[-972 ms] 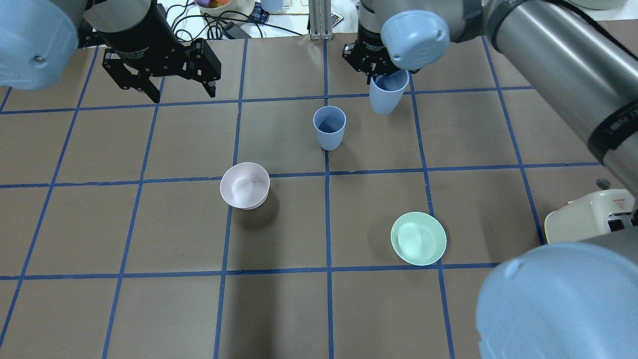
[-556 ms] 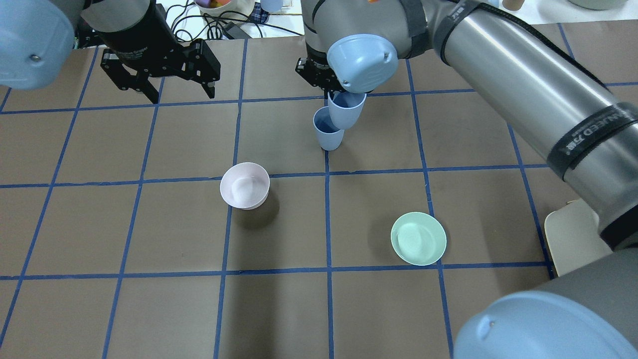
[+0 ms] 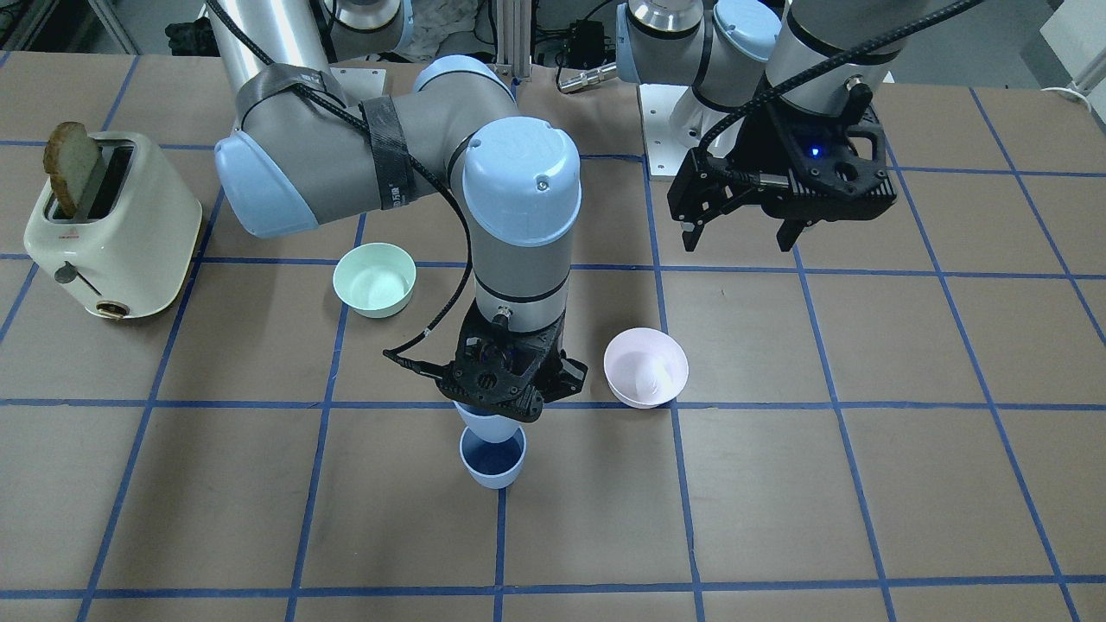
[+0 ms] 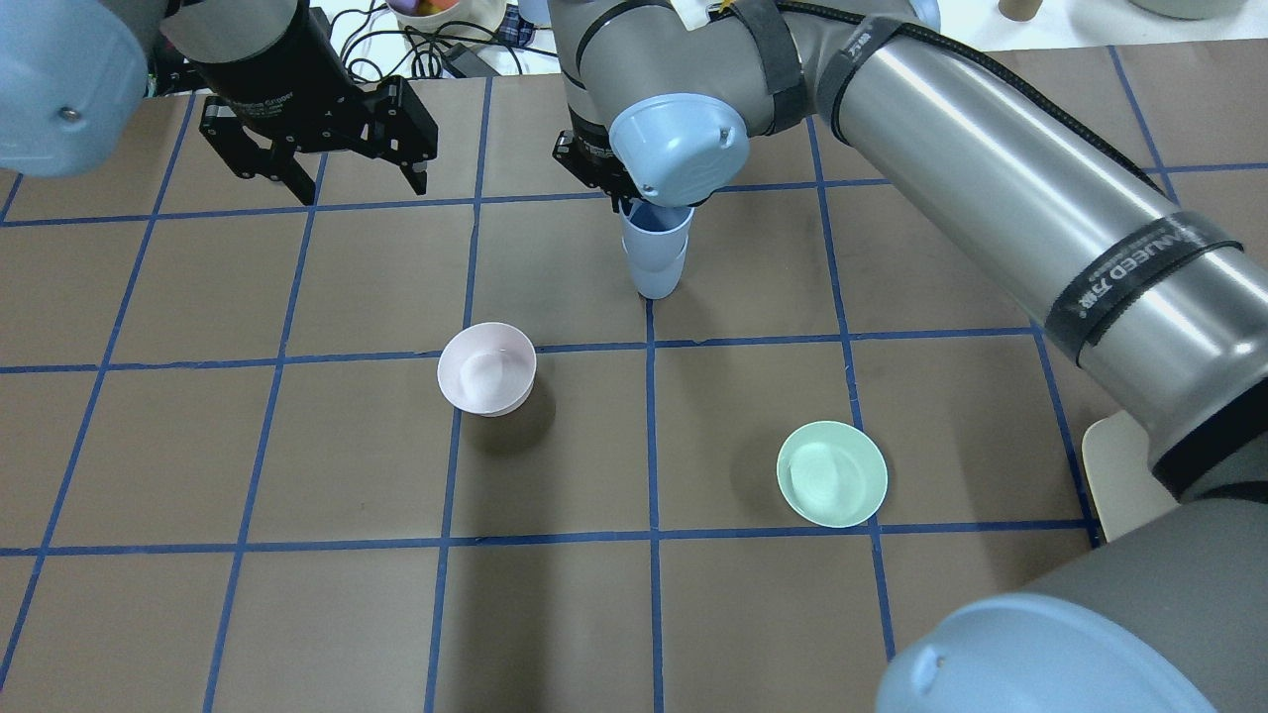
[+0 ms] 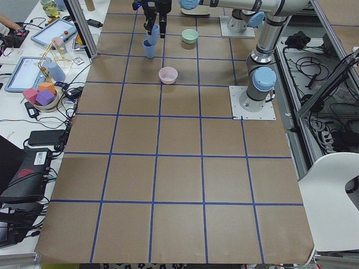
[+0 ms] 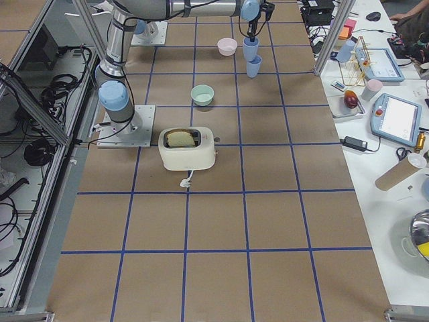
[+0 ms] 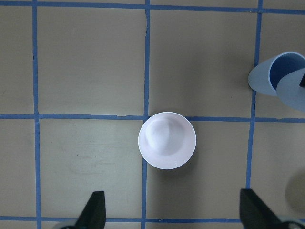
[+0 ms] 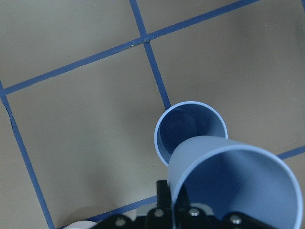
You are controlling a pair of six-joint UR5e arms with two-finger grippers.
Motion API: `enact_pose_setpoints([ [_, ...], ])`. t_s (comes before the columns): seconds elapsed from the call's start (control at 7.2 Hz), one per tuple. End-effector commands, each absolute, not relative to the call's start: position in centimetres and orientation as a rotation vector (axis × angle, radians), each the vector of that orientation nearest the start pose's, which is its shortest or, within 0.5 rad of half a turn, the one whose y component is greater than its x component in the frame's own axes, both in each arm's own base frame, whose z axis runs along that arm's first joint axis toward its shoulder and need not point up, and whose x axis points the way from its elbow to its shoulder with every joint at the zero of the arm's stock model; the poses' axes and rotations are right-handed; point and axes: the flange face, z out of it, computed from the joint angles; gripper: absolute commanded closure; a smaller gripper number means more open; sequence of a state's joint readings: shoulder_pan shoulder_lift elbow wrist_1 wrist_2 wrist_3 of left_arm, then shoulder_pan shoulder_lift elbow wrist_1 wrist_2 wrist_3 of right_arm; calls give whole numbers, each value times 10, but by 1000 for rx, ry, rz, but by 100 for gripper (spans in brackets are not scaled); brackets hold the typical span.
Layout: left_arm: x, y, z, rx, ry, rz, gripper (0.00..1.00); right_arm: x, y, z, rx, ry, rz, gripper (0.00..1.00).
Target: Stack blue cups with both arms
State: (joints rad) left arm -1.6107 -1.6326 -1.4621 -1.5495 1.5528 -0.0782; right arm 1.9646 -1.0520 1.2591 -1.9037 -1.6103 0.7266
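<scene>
One blue cup (image 4: 656,278) stands upright near the table's middle; it also shows in the front view (image 3: 492,461) and the right wrist view (image 8: 189,130). My right gripper (image 4: 634,201) is shut on the rim of the second blue cup (image 4: 655,224) and holds it upright just above the standing one, base close to its rim. In the right wrist view the held cup (image 8: 238,176) sits slightly off-centre from the lower one. My left gripper (image 4: 362,188) is open and empty, hovering to the left, above the pink bowl (image 7: 167,140).
A pale pink bowl (image 4: 486,381) sits left of the cups and a mint-green bowl (image 4: 831,473) sits nearer on the right. A cream toaster (image 3: 108,225) with a bread slice stands at the robot's right side. Blue tape lines grid the brown table.
My right arm has carried its cup leftward, from beside the standing cup to directly over it. My left gripper has stayed in place.
</scene>
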Motion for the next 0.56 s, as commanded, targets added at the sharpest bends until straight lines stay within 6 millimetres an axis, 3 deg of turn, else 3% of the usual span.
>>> enact_pose_setpoints([
  [0.0, -156, -518, 513, -60, 3162, -105, 0, 392, -604, 361, 526, 3054, -189, 100],
  [0.28, -156, -518, 513, -60, 3162, -107, 0, 393, -606, 364, 523, 3051, -200, 100],
  [0.42, -156, -517, 513, -60, 3162, -107, 0, 394, -611, 375, 507, 3045, -238, 100],
])
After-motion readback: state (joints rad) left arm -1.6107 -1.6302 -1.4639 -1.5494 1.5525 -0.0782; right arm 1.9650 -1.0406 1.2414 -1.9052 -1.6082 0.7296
